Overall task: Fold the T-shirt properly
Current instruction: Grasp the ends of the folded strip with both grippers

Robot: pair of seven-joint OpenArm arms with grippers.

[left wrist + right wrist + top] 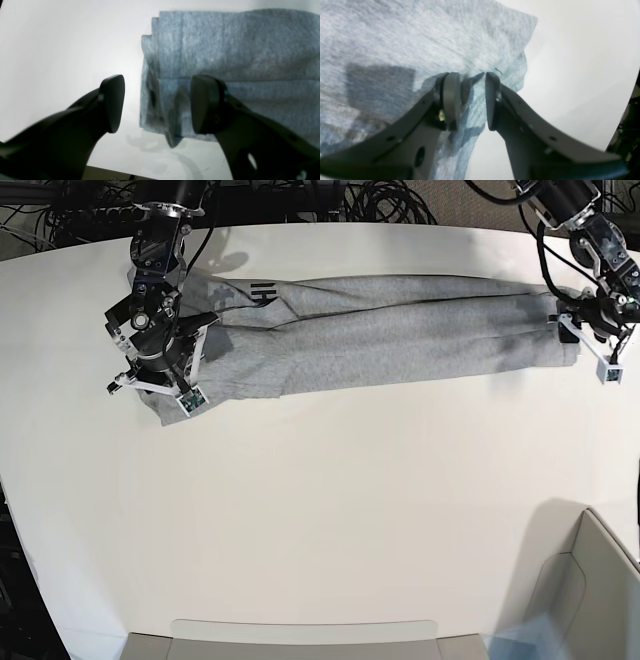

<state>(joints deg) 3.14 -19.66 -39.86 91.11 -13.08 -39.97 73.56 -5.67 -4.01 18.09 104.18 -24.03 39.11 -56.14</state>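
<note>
The heather-grey T-shirt (pixel 400 340) lies folded into a long strip across the far side of the white table, with a bit of black lettering (pixel 262 292) showing near its left end. In the left wrist view my left gripper (pixel 160 105) stands part open over the layered end of the T-shirt (pixel 237 45), one finger over cloth and one over bare table. It sits at the strip's right end (pixel 590 345) in the base view. My right gripper (pixel 471 100) is at the other end (pixel 160 380), its jaws narrowly open above the T-shirt (pixel 407 37).
A grey bin (pixel 600 580) stands at the near right corner. A grey tray rim (pixel 300 635) runs along the front edge. Black cables (pixel 330 200) lie behind the table. The table's far edge (pixel 112 173) shows just below my left gripper.
</note>
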